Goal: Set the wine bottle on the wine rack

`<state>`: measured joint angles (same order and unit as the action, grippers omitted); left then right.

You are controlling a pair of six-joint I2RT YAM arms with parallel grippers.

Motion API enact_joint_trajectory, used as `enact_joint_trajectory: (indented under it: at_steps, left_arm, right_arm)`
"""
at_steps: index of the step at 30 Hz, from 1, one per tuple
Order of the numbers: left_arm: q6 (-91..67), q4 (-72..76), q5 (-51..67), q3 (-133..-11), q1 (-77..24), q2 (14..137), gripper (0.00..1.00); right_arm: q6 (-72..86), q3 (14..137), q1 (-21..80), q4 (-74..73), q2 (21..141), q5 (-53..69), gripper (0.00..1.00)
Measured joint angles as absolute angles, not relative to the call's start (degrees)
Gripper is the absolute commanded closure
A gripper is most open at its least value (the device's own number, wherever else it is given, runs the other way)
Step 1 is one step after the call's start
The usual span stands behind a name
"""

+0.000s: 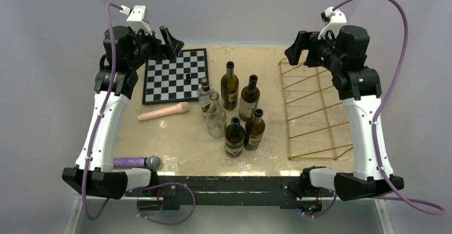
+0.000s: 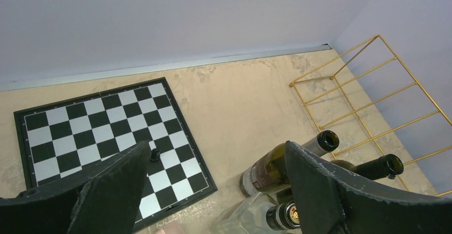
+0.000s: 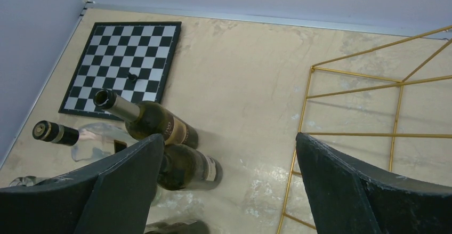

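Bottles (image 3: 192, 170) partly hidden behind left tool (image 2: 217, 154) and right tool (image 3: 229, 143), both spread wide, empty.

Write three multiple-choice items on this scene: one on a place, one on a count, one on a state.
1. Where is the wine rack?
A. standing upright on end
B. flat on the table, right of the bottles
C. laid across the bottle necks

2. How many chess pieces stand on the chessboard?
A. one
B. four
C. none

3. How are the left tool and right tool?
A. both shut on bottles
B. both open and empty
C. one open, one shut

Key: 1 B, the overhead view shows it lying beside the bottles. 2 A, only one dark piece shows. 3 B, each wrist view shows a wide gap holding nothing.
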<state>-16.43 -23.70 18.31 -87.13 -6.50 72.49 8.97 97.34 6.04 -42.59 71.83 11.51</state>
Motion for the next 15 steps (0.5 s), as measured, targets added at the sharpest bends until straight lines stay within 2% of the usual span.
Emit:
enact_joint_trajectory:
  at_steps: [9,15]
  left_arm:
    - [-19.35,-24.69,12.25,-88.79,-6.5,72.31,0.01]
    - [-21.63,-23.11,13.26,-86.17,-6.0,70.24,0.01]
  right_arm:
    - [8.6,97.41,6.57,-42.41,71.83,17.08,0.01]
    - [5.1,97.41,13.02,-42.74,72.18,17.61,0.01]
